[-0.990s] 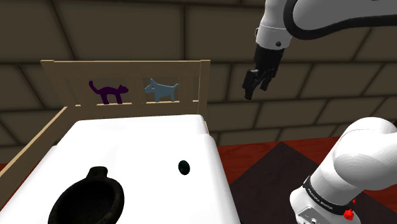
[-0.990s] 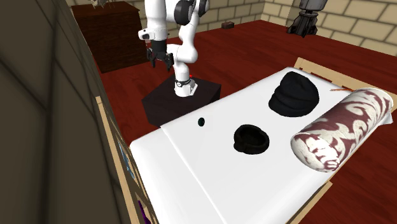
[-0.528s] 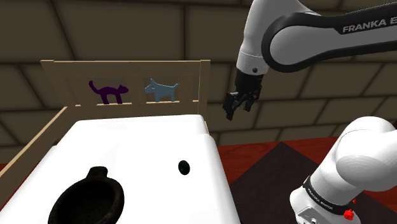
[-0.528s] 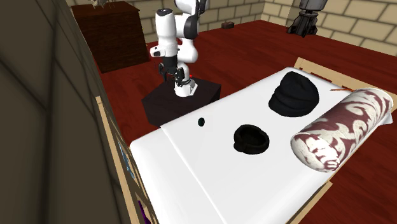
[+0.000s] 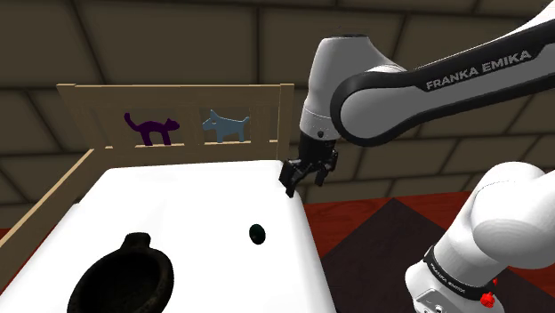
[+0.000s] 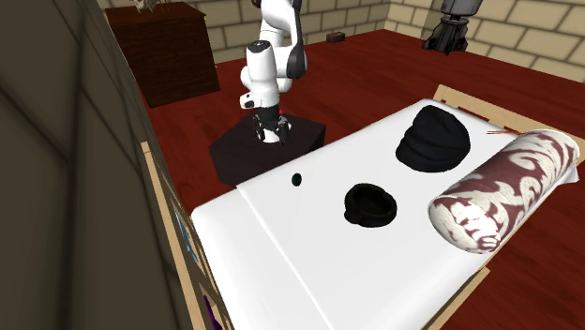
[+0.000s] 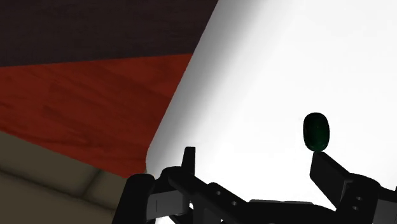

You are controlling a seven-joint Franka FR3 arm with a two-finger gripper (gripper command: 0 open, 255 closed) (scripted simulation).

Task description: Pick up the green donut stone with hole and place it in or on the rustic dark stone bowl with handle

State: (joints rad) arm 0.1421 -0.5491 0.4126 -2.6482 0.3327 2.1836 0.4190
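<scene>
Fingers (image 7: 327,173) apart, empty — above the white surface (image 5: 178,200) edge, green stone (image 7: 315,132) nearby.

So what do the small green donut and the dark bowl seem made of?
Green donut: deep green, smooth with faint glints, so polished stone or glass; the look leaves it open. Dark bowl: near-black, matte, no glints; perhaps rough stone or clay.

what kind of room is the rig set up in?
Probably a child's bedroom: a white bed with a wooden rail carrying a purple cat cutout and a blue dog cutout, a patterned bolster pillow, and a dark wooden dresser.
</scene>
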